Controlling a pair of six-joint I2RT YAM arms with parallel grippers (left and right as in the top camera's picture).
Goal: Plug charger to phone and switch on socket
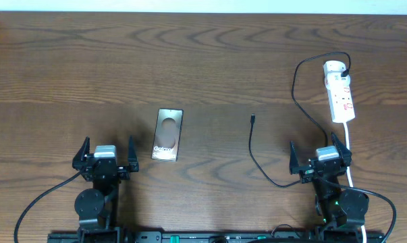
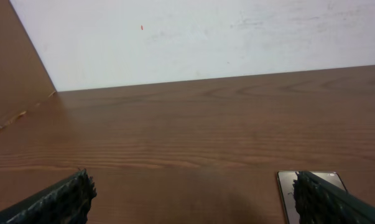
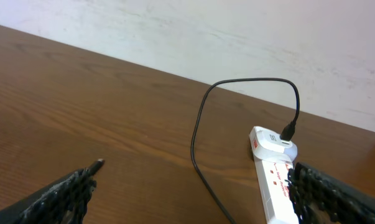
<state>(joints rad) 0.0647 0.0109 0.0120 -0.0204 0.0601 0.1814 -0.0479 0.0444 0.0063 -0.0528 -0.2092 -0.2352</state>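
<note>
The phone (image 1: 168, 134) lies flat on the table, left of centre, with a round circle mark and white lettering. Its corner shows in the left wrist view (image 2: 287, 186) behind the right finger. The charger cable (image 1: 257, 160) runs from the white power strip (image 1: 339, 92) in a loop and ends in a small plug tip (image 1: 253, 118) lying free mid-table. My left gripper (image 1: 105, 156) is open and empty, left of the phone. My right gripper (image 1: 320, 158) is open and empty, below the strip. In the right wrist view I see the socket strip (image 3: 273, 174), the cable (image 3: 199, 137) and the plug tip (image 3: 98, 163).
The strip's white cord (image 1: 349, 145) runs down past my right gripper. A white adapter (image 3: 269, 141) sits plugged in at the strip's far end. A pale wall (image 2: 206, 37) rises behind the table's far edge.
</note>
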